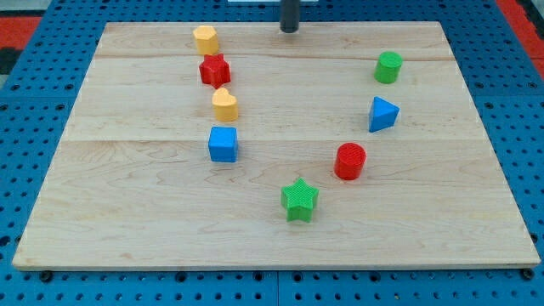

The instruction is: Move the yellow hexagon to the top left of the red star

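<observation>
Eight blocks dot the tabletop (476,170). Nearest, well below the red star (215,70), sits a green star (299,200). The yellow hexagon (205,39) already lies just above and slightly left of the red star (almost touching). My tip (290,31), a bare rod end effector grasping nothing, stands right of the hexagon, touching no block.

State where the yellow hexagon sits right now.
The yellow hexagon sits near the view's top left, just above-left of the red star.

No readable text, labels, numbers or signs anywhere in view.
</observation>
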You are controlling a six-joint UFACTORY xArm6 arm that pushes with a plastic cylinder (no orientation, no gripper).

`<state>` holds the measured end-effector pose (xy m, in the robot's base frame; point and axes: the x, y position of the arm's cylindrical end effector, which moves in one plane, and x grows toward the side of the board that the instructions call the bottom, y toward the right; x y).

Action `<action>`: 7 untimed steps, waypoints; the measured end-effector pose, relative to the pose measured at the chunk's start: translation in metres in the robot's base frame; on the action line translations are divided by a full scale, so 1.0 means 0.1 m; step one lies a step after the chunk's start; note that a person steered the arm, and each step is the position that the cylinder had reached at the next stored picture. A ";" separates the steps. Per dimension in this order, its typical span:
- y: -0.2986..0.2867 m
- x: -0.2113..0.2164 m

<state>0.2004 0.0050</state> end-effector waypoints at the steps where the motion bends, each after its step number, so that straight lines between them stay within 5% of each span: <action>1: -0.66 0.14; 2: -0.77 0.53; 4: -0.61 0.04; 5: -1.31 0.04; 7: -1.48 0.47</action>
<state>0.2479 -0.1432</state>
